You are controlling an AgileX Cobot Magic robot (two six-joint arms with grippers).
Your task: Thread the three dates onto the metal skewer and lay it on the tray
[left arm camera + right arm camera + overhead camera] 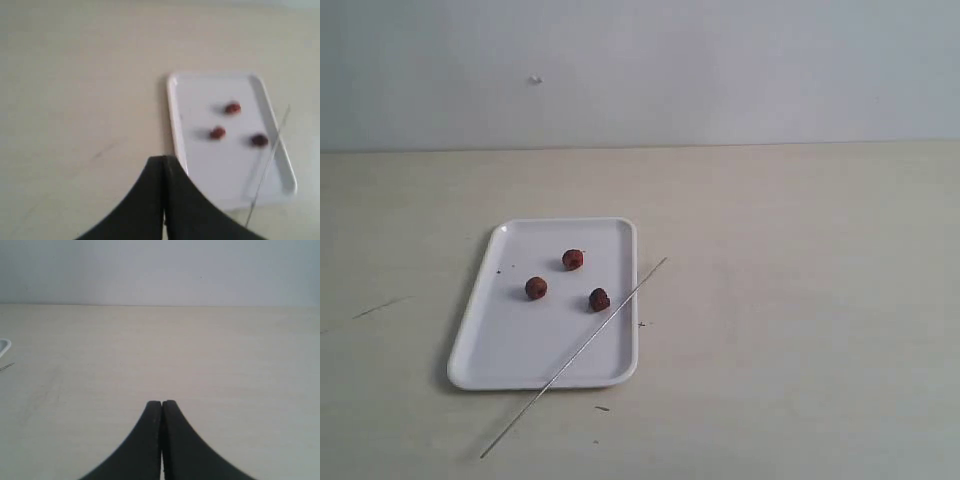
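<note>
Pale beige matte worktop (800,300) fills the scene, plain light wall behind. The flat white rectangular tray (495,350) with rounded corners and a low rim sits left of centre in the exterior view. My left hand (164,162), black curved fingers, hangs above the worktop just off one long side of the tray, clenched tight and grasping nothing. My right hand (162,404) is likewise clenched and empty, over bare worktop well apart from the tray, whose corner only just shows at the frame edge. The thin straight silvery metal skewer (580,350) lies diagonally across the tray's near right corner, propped on the rim, one end past the right edge and the other out on the worktop toward the camera. The three small wrinkled reddish-brown dates sit loose and apart on the tray floor: one farther back (573,259), one to the left (536,288), and one (599,299) just beside the skewer; touching or not, can't tell. Nothing is threaded yet. I judge the skewer light, stiff and slick, so it may roll or swivel when pinched; I'd take it at the overhanging end on the worktop. The dates are probably light, soft-skinned and prone to rolling, so I'd pinch across the middle and push the point through along the long axis.
</note>
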